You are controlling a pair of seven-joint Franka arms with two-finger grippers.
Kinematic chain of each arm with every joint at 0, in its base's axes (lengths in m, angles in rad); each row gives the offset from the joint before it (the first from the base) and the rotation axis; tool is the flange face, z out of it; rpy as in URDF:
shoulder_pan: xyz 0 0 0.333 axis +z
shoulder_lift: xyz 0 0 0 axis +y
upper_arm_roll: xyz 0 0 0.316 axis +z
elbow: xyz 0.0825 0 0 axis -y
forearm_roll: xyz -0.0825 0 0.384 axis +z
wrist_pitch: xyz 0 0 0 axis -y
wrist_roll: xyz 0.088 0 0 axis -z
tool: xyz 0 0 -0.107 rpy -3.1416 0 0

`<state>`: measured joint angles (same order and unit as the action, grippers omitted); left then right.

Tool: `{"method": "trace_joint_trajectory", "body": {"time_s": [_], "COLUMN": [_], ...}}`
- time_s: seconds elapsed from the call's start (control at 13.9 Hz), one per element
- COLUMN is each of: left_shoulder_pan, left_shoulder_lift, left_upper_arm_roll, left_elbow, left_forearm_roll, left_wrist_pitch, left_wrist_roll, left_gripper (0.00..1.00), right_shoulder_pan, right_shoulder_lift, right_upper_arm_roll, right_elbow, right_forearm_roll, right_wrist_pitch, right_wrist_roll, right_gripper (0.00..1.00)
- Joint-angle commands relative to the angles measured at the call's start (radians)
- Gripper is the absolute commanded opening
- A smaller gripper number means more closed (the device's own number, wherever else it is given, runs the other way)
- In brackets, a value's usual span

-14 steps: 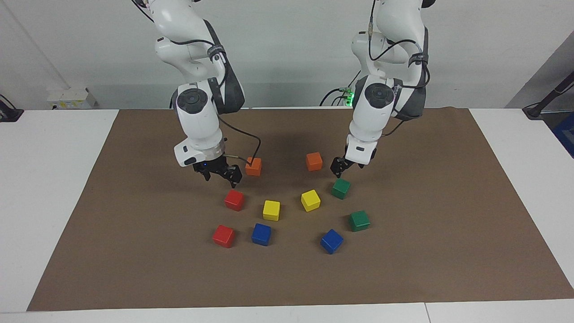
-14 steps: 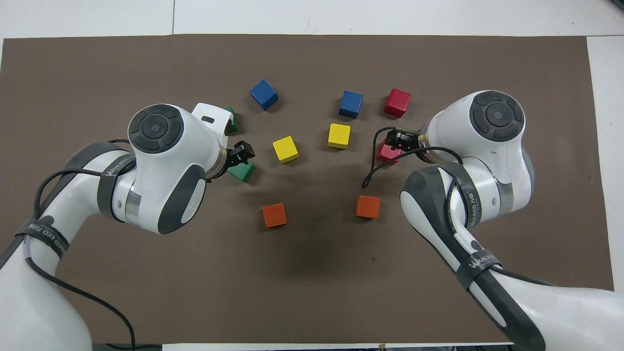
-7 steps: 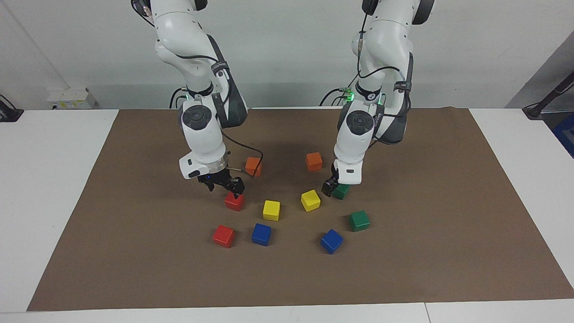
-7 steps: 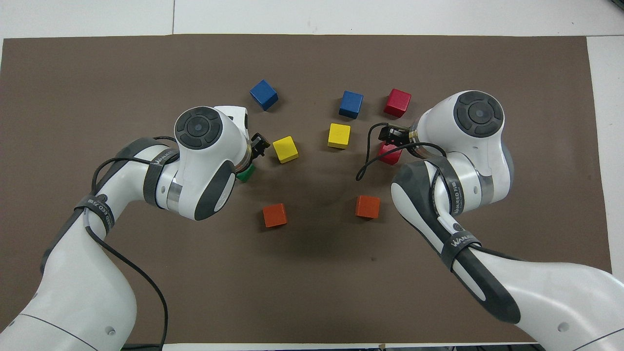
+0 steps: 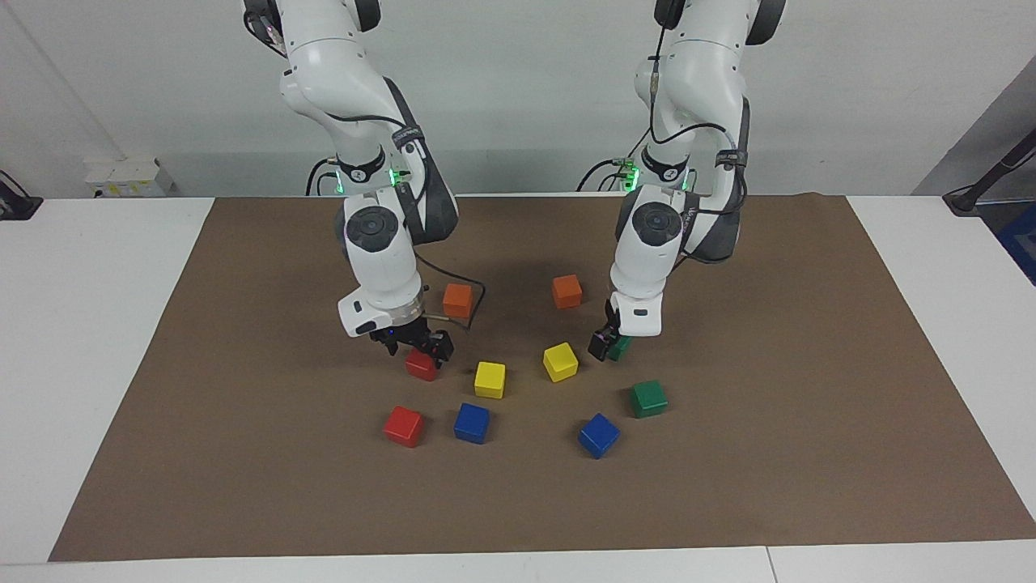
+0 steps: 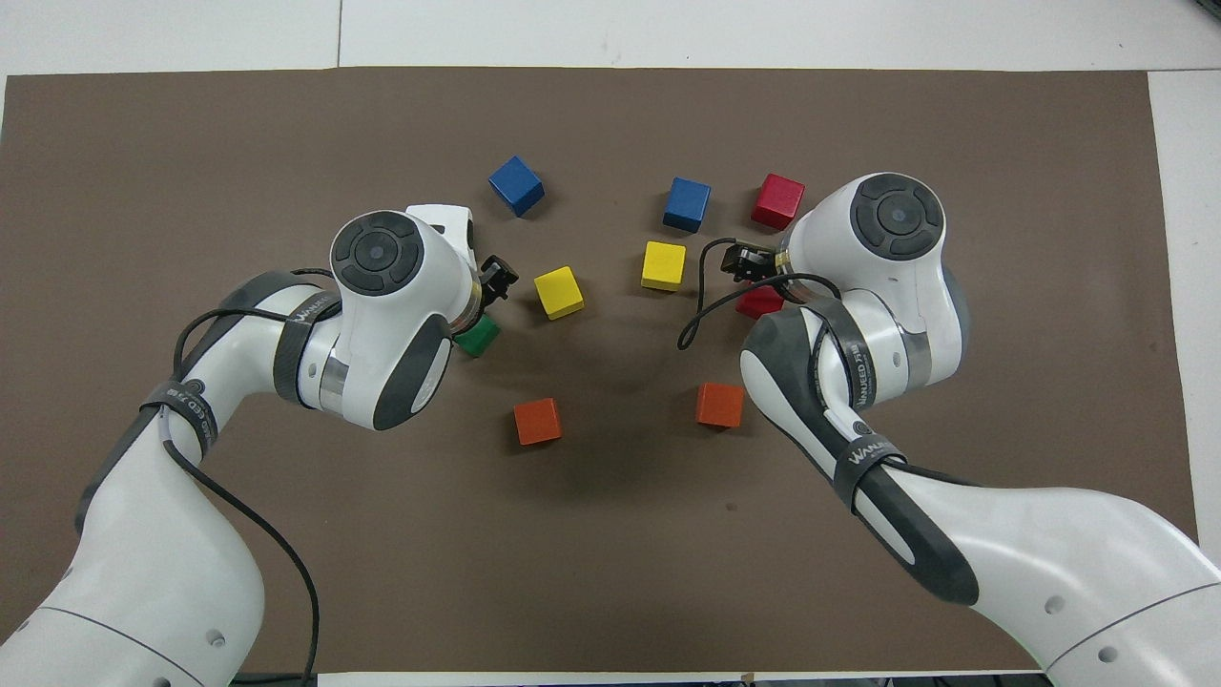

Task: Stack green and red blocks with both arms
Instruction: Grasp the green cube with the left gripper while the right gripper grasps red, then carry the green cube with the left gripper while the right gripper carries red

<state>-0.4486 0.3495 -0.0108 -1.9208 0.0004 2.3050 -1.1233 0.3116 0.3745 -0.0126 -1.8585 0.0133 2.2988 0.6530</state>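
My right gripper is low over a red block, fingers open on either side of its top. A second red block lies farther from the robots. My left gripper is down at a green block, open, with one finger beside the block's face. A second green block lies farther out. In the overhead view the right gripper is over the red block and the left gripper is by the green block; the second green block is hidden there.
Two orange blocks lie nearer to the robots than the grippers. Two yellow blocks sit between the grippers, and two blue blocks lie farther out. All rest on a brown mat.
Both grippers have come down and moved away from the robots: the right closer to the red block, the left onto the green block. No block has moved.
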Motion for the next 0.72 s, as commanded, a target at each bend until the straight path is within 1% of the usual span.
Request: {"method": "trace_joint_trajectory", "body": {"time_s": [0.0,0.14,0.22,0.29,0.36,0.43,0.5,0.58,0.65], "left_shoulder_pan": [0.007,0.005,0.005,0.004,0.005,0.005,0.005,0.007,0.020], "left_shoulder_lift": [0.002,-0.001,-0.006,-0.006,-0.006,-0.006,-0.006,-0.009,-0.030], "left_upper_arm_roll": [-0.003,-0.003,-0.002,-0.002,-0.002,-0.002,0.003,0.009,0.009], "left_elbow": [-0.027,-0.050,-0.066,-0.073,-0.070,-0.066,-0.058,-0.034,-0.024], "left_forearm_roll": [0.023,0.023,0.023,0.023,0.023,0.023,0.032,0.089,0.137], "left_wrist_pitch": [0.042,0.051,0.062,0.074,0.073,0.062,0.036,-0.029,-0.095], "left_wrist_roll": [-0.016,-0.020,-0.021,-0.021,-0.020,-0.020,-0.012,0.012,0.090], "left_gripper": [1.00,1.00,0.95,0.75,0.27,0.00,0.00,0.00,0.00], "right_shoulder_pan": [0.003,0.004,0.004,0.004,0.006,0.014,0.018,0.018,0.020], "right_shoulder_lift": [0.017,0.032,0.034,0.034,0.034,0.034,0.034,0.035,0.035], "right_upper_arm_roll": [-0.001,-0.001,-0.001,-0.001,-0.001,-0.001,-0.001,-0.001,-0.001], "right_elbow": [0.015,0.013,0.010,0.006,0.001,-0.002,-0.002,-0.002,-0.004], "right_forearm_roll": [-0.004,-0.004,-0.004,-0.004,-0.004,-0.004,-0.004,-0.004,-0.004], "right_wrist_pitch": [0.019,0.022,0.022,0.024,0.022,0.021,0.021,0.021,0.019], "right_wrist_roll": [0.023,0.025,0.025,0.025,0.025,0.023,0.022,0.022,0.020], "right_gripper": [1.00,1.00,1.00,0.96,0.95,0.95,0.95,0.86,0.65]}}
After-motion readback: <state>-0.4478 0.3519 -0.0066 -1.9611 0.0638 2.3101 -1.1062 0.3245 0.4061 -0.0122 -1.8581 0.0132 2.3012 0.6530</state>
